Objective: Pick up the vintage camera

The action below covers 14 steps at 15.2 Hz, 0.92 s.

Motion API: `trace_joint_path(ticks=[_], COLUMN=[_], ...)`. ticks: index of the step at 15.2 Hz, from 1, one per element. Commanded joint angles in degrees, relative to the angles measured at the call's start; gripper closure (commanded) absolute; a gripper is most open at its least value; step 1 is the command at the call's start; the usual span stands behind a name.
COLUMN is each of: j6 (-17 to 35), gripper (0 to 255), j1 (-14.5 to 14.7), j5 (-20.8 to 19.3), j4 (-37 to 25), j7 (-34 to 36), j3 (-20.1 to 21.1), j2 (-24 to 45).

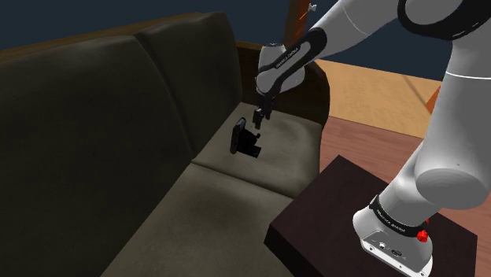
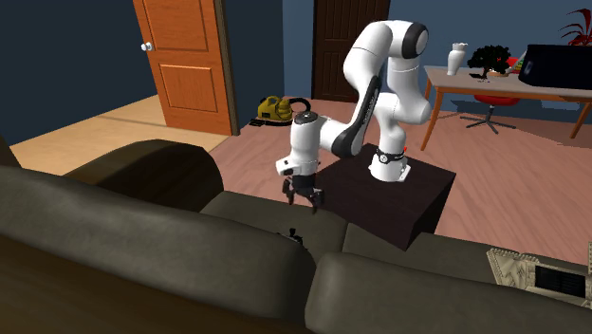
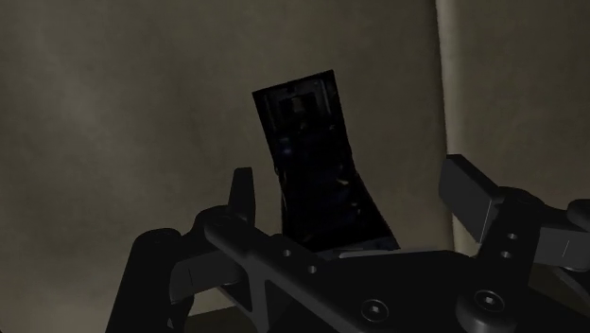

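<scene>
Soft and dark, the sofa [image 1: 94,134] is where we look first. The vintage camera [image 1: 245,138] is black. It sits on a seat cushion [image 1: 291,149] of this sofa, close to the sofa's back and near the line where two seat cushions meet. From the wrist view, we see the camera [image 3: 317,180] as a dark box shape on grey-brown cloth. From the second exterior view, a small bit of the camera [image 2: 293,234] peeks over the sofa's back.

The end effector [image 1: 260,118] hangs just above the camera, a little toward the shoulder view's right. Its two black fingers [image 3: 243,194] stand wide apart. The camera lies between them, nearer to one finger, and they do not clasp it.

The white arm [image 2: 379,66] bends down from its stand [image 2: 398,194], a dark box on the wood floor [image 2: 493,190] beside the sofa. Farther back we see an orange door [image 2: 185,62], a small yellow machine [image 2: 273,107] on the floor, and a table [image 2: 465,82] with a white vase [image 2: 458,57] on it.
</scene>
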<state>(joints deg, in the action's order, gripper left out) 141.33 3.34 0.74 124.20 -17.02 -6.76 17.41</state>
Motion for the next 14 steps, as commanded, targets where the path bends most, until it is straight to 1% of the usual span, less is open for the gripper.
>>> trace_joint_path(ticks=[1, 7, 14], j6=[1.0, 2.8, 6.1], gripper=[0, 0, 0], j1=[-0.1, -0.5, -0.7], j5=[0.1, -0.3, 0.0], j4=[-3.5, -12.9, -14.3], j7=[-0.8, -2.7, -2.7], j3=[0.4, 1.3, 1.7], j2=[5.1, 18.0, 22.7])
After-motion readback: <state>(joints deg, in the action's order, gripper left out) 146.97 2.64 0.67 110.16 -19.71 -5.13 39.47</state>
